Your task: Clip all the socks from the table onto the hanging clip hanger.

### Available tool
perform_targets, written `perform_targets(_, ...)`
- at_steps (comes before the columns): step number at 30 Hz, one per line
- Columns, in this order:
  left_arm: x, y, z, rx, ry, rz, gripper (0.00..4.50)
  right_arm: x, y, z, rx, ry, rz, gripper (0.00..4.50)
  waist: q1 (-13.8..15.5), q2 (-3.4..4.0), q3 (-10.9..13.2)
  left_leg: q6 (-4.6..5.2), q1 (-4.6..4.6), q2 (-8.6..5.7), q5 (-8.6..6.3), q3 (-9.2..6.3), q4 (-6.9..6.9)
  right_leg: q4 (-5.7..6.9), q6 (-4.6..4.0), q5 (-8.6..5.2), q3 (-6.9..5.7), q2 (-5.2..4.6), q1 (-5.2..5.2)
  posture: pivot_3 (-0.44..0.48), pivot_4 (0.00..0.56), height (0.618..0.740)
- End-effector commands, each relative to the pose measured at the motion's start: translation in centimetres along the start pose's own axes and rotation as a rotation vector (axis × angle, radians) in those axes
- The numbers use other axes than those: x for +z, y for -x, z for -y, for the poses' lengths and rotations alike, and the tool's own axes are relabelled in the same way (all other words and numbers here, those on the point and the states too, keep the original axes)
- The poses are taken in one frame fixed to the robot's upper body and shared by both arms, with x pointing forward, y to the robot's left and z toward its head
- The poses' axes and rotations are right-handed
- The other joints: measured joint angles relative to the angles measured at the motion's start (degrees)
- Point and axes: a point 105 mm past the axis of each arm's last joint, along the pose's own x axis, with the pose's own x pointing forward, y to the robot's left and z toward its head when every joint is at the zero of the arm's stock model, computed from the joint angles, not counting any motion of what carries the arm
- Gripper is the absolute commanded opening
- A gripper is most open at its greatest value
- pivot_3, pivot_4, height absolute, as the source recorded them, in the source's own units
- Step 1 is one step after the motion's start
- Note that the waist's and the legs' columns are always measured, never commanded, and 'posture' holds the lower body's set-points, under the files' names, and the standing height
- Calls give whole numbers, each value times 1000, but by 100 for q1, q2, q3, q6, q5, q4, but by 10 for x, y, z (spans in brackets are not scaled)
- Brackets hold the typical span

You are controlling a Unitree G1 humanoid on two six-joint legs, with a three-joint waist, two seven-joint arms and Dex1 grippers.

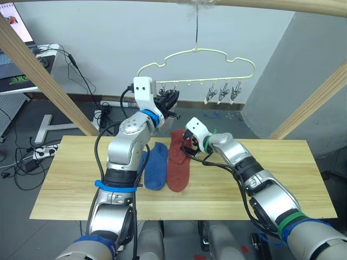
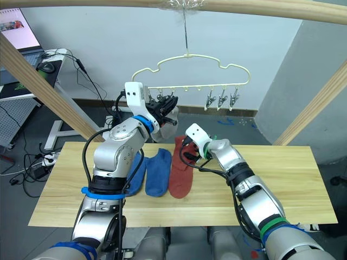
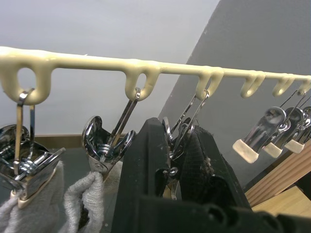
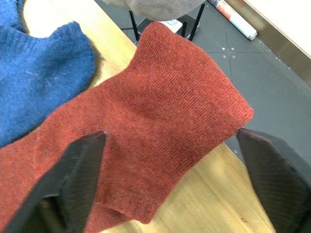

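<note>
The pale-yellow clip hanger (image 1: 196, 53) hangs from the top pole above the table's (image 1: 282, 179) far edge. My left gripper (image 1: 171, 101) is raised to its row of clips. Its fingers (image 3: 146, 165) are closed on one metal clip (image 3: 176, 138). Two light grey socks (image 3: 80, 196) hang from the neighbouring clips. My right gripper (image 1: 187, 145) stands open low over the cuff end of a rust-red sock (image 4: 160, 111) that lies flat on the table. Beside that sock lies a blue sock (image 1: 156, 165). A second blue sock (image 1: 142, 162) is partly hidden behind my left arm.
Three free clips (image 1: 222, 92) hang at the hanger's right end. Slanted wooden poles (image 1: 38, 70) rise at the table's back corners on both sides. A desk with a screen (image 1: 16, 32) and floor cables stand to the far left.
</note>
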Motion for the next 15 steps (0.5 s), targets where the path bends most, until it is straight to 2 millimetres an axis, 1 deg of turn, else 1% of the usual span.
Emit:
perform_targets(1,12,2,6,-12,-22,45,307,8,0,-4,8,-6,32,3213,0,0,0,0,0,0,0,0,0,0,0,0,0,0,0,50,230,740)
perform_targets(2,12,2,6,-12,-22,44,307,8,0,-5,11,-10,31,2932,0,0,0,0,0,0,0,0,0,0,0,0,0,0,0,50,230,740)
perform_targets(10,11,4,5,-8,-20,40,307,0,0,-7,20,-17,5,2932,1,0,0,0,0,0,0,0,1,1,0,0,0,0,0,53,234,740)
perform_targets(13,10,4,6,-8,-19,38,307,-1,2,-5,15,-22,7,2343,0,0,0,0,0,0,0,0,0,1,0,0,0,0,0,51,235,740)
perform_targets(15,10,4,6,-9,-19,36,307,0,3,-5,14,-24,9,1697,0,0,0,0,0,0,0,0,0,1,0,0,1,0,0,51,235,740)
